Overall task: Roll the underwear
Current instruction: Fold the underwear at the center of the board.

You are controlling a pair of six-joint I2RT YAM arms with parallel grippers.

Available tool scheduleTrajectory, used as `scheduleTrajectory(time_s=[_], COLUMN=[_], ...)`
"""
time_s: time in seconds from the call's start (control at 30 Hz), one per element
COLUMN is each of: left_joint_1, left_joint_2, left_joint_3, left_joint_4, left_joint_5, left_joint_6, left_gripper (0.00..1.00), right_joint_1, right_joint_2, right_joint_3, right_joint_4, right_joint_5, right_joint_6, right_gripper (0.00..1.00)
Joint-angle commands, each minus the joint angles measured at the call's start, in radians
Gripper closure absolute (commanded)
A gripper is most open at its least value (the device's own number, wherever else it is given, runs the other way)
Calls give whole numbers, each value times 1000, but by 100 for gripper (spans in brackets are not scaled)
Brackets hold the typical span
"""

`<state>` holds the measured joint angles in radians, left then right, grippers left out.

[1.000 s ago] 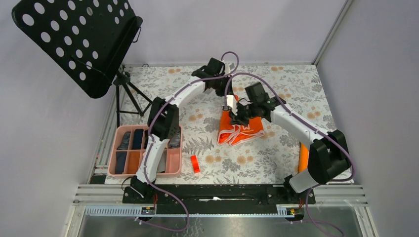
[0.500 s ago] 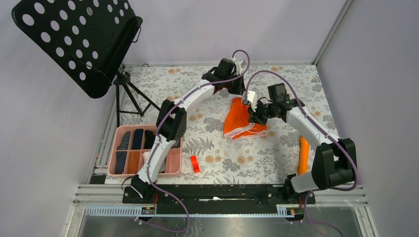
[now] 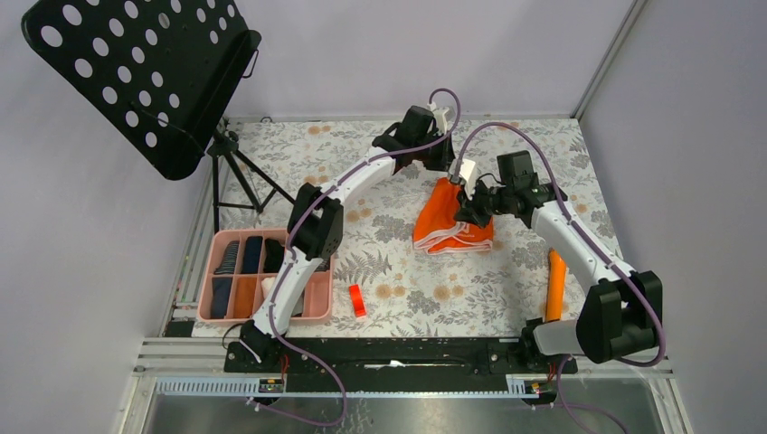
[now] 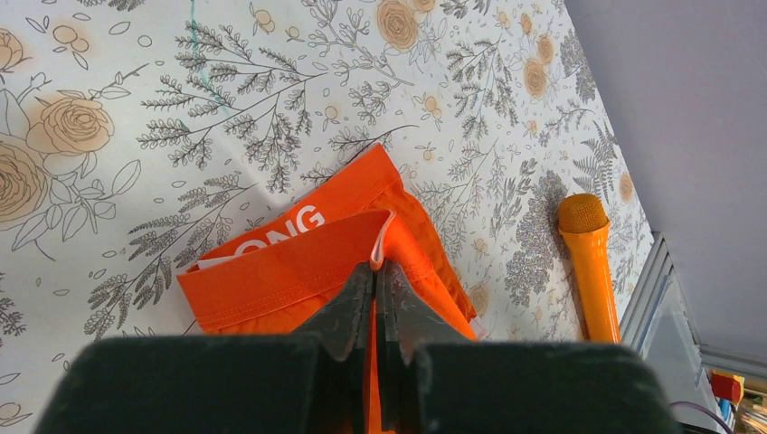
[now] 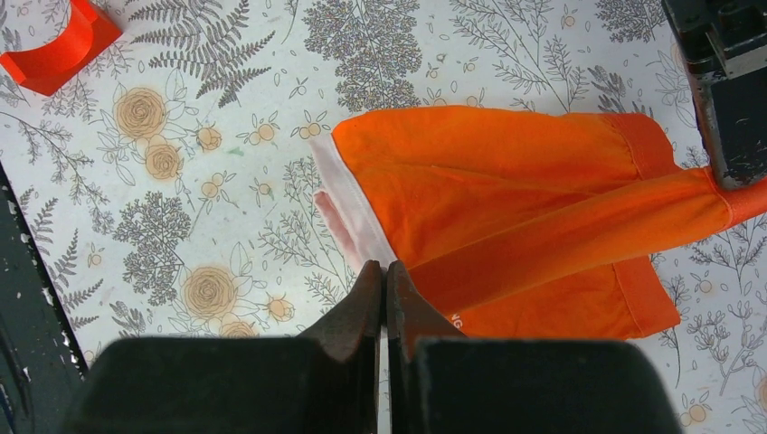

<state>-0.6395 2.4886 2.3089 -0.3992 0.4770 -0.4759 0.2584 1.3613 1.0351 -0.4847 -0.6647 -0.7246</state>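
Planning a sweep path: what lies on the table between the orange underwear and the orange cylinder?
Nothing. In the left wrist view only bare floral table cover separates the orange underwear from the orange cylinder.

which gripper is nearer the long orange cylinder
Right. The right gripper pinches the orange underwear at its right side, toward the cylinder; the left gripper pinches its far end, farther from the cylinder.

Both arms reach forward, left end effector (image 4: 375, 268) and right end effector (image 5: 384, 268) closed.
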Motion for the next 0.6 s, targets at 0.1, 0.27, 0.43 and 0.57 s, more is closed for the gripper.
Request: scheduleTrajectory(time_s=[0.1,0.27,0.43,0.57], left_joint_1=[1,-4,8,11], left_joint_2=[-1,7,-25,-34], left_joint_3=[40,38,56,46], left_joint_4=[85,82,94,104], left_joint_5=[-7,-7,14,35], left_joint_6=[-5,-3,-20,-42], left_gripper=[100,100,100,100], right_joint_1=[-37,-57,-57,-57], right_joint_2=[-52,-44,-28,-46], right_joint_3=[-7,53,120,116], right_joint_4=[-41,-55,-81,-105], right_joint_5=[2,-36,-48,-28], right_joint_6=[8,64,104,88], right_gripper=[100,100,100,100])
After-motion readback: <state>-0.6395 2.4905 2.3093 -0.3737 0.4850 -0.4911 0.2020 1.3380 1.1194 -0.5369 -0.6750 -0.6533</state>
